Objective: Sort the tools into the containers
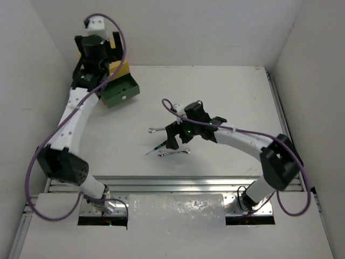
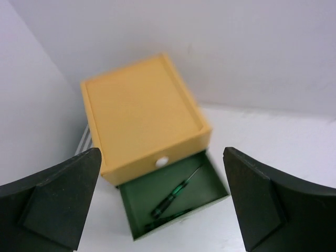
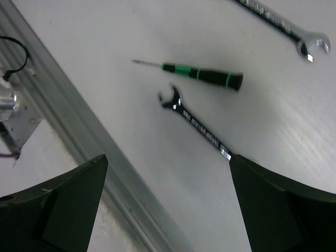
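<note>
A white table (image 1: 226,97) spreads beneath the right gripper (image 3: 168,157). Plain white walls (image 1: 188,32) rise just behind the left gripper (image 2: 161,153) and at both sides. A metal rail (image 1: 178,183) edges the table below the right gripper. The light is even and the shadows are soft.

White table (image 1: 232,91), plain white walls (image 1: 188,27) on 3 sides. Silver metal rail (image 1: 178,183) runs along near edge. Pale crinkly sheet (image 1: 175,211) just in front, approx. centre.
</note>
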### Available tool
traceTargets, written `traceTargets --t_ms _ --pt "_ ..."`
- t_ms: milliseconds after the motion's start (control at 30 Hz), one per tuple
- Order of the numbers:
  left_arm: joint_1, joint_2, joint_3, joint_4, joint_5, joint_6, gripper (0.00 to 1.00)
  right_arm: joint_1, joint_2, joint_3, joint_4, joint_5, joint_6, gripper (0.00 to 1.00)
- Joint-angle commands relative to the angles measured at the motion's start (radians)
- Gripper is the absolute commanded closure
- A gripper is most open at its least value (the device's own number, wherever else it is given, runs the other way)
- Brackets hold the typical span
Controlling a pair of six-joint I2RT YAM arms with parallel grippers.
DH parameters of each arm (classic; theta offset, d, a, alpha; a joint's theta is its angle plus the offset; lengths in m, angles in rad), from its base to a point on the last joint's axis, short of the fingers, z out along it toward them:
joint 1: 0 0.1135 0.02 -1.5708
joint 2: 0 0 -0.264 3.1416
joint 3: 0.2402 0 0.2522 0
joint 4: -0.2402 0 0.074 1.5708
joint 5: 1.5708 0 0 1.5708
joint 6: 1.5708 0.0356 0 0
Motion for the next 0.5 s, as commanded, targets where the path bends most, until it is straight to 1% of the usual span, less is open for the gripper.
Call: traceTargets --t_ms 0,33,67,100,133,167,200,233,267,300,333,400,433,467 --pt "-0.01 -0.173 0.126 -0.204 0.069 -0.217 0.0 0.032 0.144 0.21 -0.047 0.085 -0.14 0.01" --pt "-0.007 -0.227 0.126 -0.246 0.053 -0.293 0.0 0.037 0.175 0.233 -0.053 0.091 -0.164 0.01" --pt "-0.007 -0.262 0.088 -0.281 0.037 -0.326 0.0 0.04 0.227 0.273 -0.053 0.104 -0.195 0.02" --pt "-0.007 -0.302 0.047 -0.309 0.026 -0.349 0.0 0.058 0.255 0.297 -0.072 0.113 -0.28 0.03" --pt "-0.007 -0.404 -0.078 -0.3 0.041 -0.367 0.0 0.07 0.285 0.322 -0.087 0.166 -0.315 0.06" --pt "-0.006 -0.464 -0.152 -0.256 0.081 -0.375 0.0 0.093 0.346 0.383 -0.136 0.197 -0.401 0.09" --pt "-0.007 -0.52 -0.223 -0.225 0.108 -0.375 0.0 0.103 0.377 0.414 -0.159 0.216 -0.434 0.13" --pt "-0.006 -0.626 -0.35 -0.202 0.131 -0.368 0.0 0.113 0.407 0.44 -0.182 0.258 -0.46 0.16" --pt "-0.006 -0.675 -0.407 -0.185 0.151 -0.367 0.0 0.123 0.448 0.477 -0.199 0.278 -0.48 0.21" --pt "-0.006 -0.713 -0.452 -0.166 0.158 -0.366 0.0 0.136 0.466 0.488 -0.208 0.285 -0.522 0.23" --pt "-0.006 -0.782 -0.534 -0.162 0.159 -0.363 0.0 0.141 0.48 0.497 -0.219 0.277 -0.545 0.25" --pt "-0.006 -0.857 -0.607 -0.146 0.156 -0.357 0.0 0.159 0.516 0.514 -0.239 0.251 -0.618 0.29" --pt "-0.006 -0.871 -0.662 -0.14 0.156 -0.352 0.0 0.166 0.525 0.515 -0.242 0.247 -0.641 0.31" --pt "-0.006 -0.884 -0.683 -0.136 0.162 -0.349 0.0 0.178 0.534 0.515 -0.231 0.25 -0.678 0.33"
